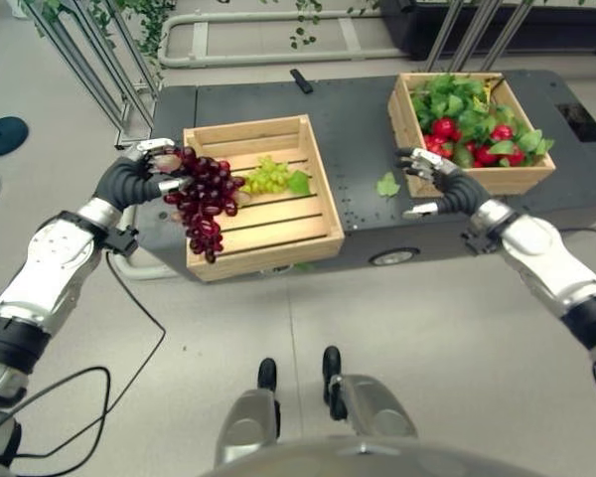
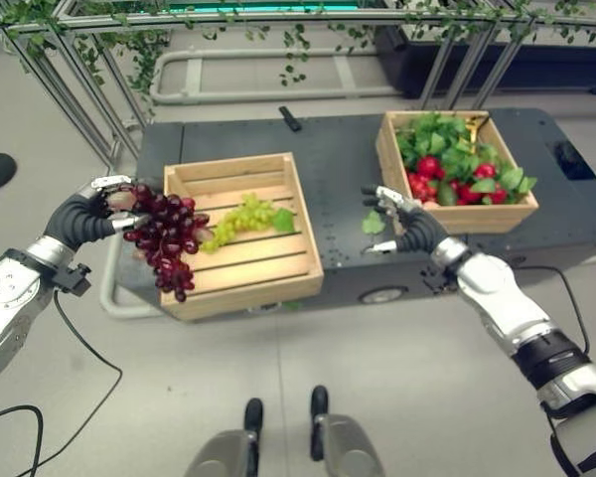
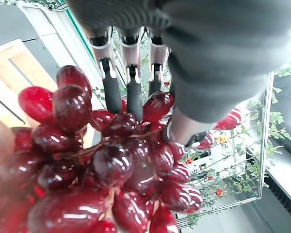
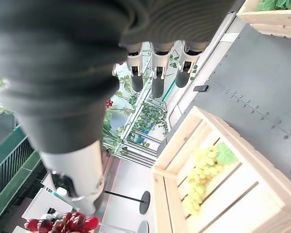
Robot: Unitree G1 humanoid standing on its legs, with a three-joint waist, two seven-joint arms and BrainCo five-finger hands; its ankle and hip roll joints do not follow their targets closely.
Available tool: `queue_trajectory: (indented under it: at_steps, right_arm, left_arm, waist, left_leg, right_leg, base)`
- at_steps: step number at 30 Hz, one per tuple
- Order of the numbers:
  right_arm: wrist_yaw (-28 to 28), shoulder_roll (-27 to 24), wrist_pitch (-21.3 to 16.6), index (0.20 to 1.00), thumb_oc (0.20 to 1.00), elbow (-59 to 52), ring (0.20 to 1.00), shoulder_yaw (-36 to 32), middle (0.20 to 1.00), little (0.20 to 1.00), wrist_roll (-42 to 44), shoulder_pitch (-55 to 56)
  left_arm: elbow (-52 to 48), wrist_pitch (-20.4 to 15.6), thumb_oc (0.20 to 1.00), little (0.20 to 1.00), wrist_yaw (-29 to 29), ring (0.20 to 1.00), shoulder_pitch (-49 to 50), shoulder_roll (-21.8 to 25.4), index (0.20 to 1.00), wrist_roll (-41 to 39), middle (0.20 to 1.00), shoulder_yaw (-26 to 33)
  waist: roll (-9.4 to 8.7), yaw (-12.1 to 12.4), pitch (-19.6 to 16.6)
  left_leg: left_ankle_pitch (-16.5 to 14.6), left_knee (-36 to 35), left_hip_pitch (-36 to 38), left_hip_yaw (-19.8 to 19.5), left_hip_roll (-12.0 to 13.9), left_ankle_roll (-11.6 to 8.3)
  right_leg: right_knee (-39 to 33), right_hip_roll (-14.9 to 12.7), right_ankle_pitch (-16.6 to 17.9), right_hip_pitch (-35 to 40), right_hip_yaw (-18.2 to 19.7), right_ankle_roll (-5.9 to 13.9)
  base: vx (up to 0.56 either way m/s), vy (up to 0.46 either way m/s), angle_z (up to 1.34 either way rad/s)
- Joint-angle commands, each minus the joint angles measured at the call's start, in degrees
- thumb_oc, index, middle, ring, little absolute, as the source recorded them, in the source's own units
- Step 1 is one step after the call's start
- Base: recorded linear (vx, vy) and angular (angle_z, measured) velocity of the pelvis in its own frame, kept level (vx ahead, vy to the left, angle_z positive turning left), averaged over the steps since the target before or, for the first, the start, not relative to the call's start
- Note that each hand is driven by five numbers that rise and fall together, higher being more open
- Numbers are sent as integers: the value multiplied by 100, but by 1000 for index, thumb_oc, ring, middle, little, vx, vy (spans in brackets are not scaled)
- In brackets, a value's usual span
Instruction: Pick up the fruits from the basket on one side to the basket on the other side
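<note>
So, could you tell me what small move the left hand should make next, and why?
Probably lift the red grape bunch a little higher: the left hand grips its top, but its lower end hangs at the left crate wall. The right hand waits open between the crates.

We saw a small black object [image 1: 301,80] lying near the dark counter's [image 1: 358,129] far edge, a loose green leaf [image 1: 387,185] on it, and metal railings [image 2: 70,89] with trailing vines [image 2: 298,40] behind.

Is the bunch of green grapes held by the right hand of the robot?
No, the green grapes lie inside the left wooden crate, while the right hand hovers open and empty by the other crate.
</note>
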Motion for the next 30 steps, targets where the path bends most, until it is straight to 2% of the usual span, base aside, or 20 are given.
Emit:
queue_trajectory:
  at_steps: [1,5,6,8,9,17,20,30]
  right_arm:
    - [13,207,-101,1000,1000,240,1000,305,1000,1000,81,-478]
    - [186,453,-41,1000,1000,277,1000,586,1000,1000,381,-690]
    - [336,689,7,1000,1000,259,1000,783,1000,1000,688,-841]
    - [395,796,45,1000,1000,251,1000,879,1000,1000,811,-906]
    - [562,1039,153,1000,1000,140,1000,1189,1000,1000,1013,-1080]
    - [651,1737,239,1000,1000,402,1000,1543,1000,1000,1367,-1372]
    - [642,2165,270,1000,1000,666,1000,1616,1000,1000,1639,-1465]
    - [715,2572,306,1000,1000,793,1000,1854,1000,1000,1724,-1665]
  left_arm:
    - [-220,-327,200,200,-14,200,-462,-204,200,-107,200,89]
    - [-244,-330,200,200,-45,200,-673,-249,200,-163,200,-143]
    - [-263,-310,200,200,-62,200,-834,-293,200,-206,200,-327]
    - [-273,-307,200,200,-70,200,-916,-296,200,-232,200,-401]
    - [-353,-278,200,200,-84,200,-1055,-299,200,-279,200,-553]
    - [-302,-289,200,200,-73,200,-1470,-471,200,-342,200,-905]
    - [-307,-316,200,200,-61,200,-1767,-576,200,-367,200,-1137]
    - [-289,-365,200,200,-62,200,-2227,-823,200,-370,200,-1515]
  waist:
    - [105,-22,-365]
    - [119,-4,-380]
    - [129,8,-390]
    - [131,15,-392]
    - [142,27,-401]
    - [172,56,-397]
    - [187,81,-400]
    - [179,83,-474]
  left_leg:
    - [-448,301,-15,-40,-68,-75]
    - [-451,321,-23,-51,-70,-77]
    - [-448,335,-32,-54,-77,-78]
    - [-450,339,-35,-55,-81,-76]
    - [-445,334,-42,-56,-81,-75]
    - [-419,308,-55,-72,-94,-66]
    - [-415,323,-87,-74,-98,-60]
    - [-407,294,-80,-105,-94,-55]
  right_leg:
    - [54,-130,-342,229,99,717]
    - [46,-129,-336,239,128,711]
    - [35,-127,-333,243,141,706]
    - [28,-127,-331,248,146,704]
    - [41,-125,-326,236,165,698]
    - [8,-119,-285,220,202,695]
    - [2,-114,-266,204,228,691]
    - [12,-108,-260,198,242,689]
  base:
    - [0,0,0]
    - [0,0,0]
    - [0,0,0]
    - [0,0,0]
    - [0,0,0]
    - [0,0,0]
    - [-22,-3,0]
    - [0,0,0]
